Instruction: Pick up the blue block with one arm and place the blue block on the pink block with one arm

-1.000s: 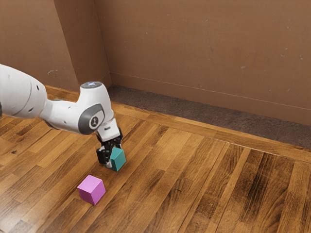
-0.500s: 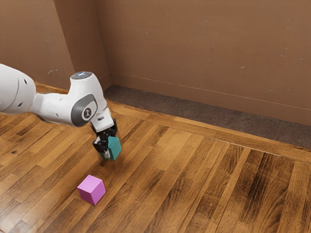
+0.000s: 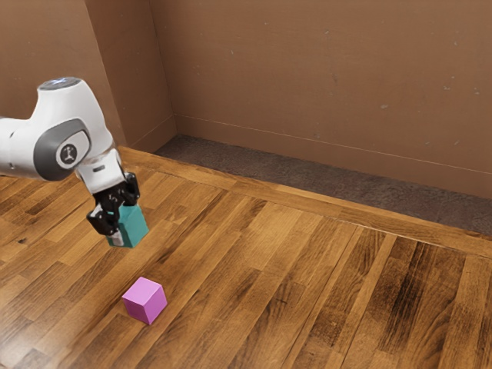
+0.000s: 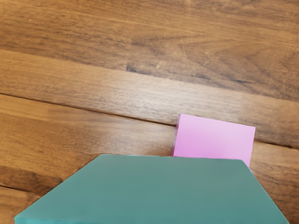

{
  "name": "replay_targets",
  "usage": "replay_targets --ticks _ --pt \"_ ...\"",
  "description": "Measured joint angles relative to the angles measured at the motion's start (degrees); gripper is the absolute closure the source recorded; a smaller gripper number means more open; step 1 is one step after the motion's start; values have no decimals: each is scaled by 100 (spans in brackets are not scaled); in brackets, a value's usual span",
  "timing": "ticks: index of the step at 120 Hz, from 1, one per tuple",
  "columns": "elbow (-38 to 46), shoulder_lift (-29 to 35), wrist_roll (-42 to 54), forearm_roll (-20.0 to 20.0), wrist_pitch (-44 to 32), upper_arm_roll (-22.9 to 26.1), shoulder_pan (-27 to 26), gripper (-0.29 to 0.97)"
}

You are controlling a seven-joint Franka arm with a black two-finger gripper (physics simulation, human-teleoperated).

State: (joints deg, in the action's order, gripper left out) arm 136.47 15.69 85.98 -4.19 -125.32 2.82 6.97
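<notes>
The blue-green block (image 3: 132,224) hangs above the wooden table, and my gripper (image 3: 115,221) is shut on it. The pink block (image 3: 144,300) rests on the table below the held block and a little toward the exterior view's right. In the wrist view the teal block (image 4: 154,191) looms large just under my hand, and the pink block (image 4: 214,138) peeks out beyond its far edge, partly hidden by it.
The wooden tabletop (image 3: 307,292) stretches wide toward the exterior view's right. Brown walls (image 3: 323,69) and a dark floor strip (image 3: 323,173) lie behind the table's far edge.
My arm has lifted the blue block off the table and carried it toward the exterior view's left, now above the pink block's area. The pink block has stayed put.
</notes>
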Motion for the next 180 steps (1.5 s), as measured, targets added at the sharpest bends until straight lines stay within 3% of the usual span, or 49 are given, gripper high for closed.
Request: replay_targets --ticks 11,27,43,78,109,161,180 --pt "113 63 26 -4 204 -11 -12 34" --pt "688 806 54 -12 346 -29 -48 34" --pt "1318 969 38 -17 -166 -35 -110 34" --pt "1504 390 -99 -163 -1383 -25 -365 35" --pt "1500 -36 30 -57 -1856 -1 -390 35" --pt "1623 133 235 -85 -1792 -14 -320 34" --pt "1647 143 287 -97 -1584 -18 -319 19"
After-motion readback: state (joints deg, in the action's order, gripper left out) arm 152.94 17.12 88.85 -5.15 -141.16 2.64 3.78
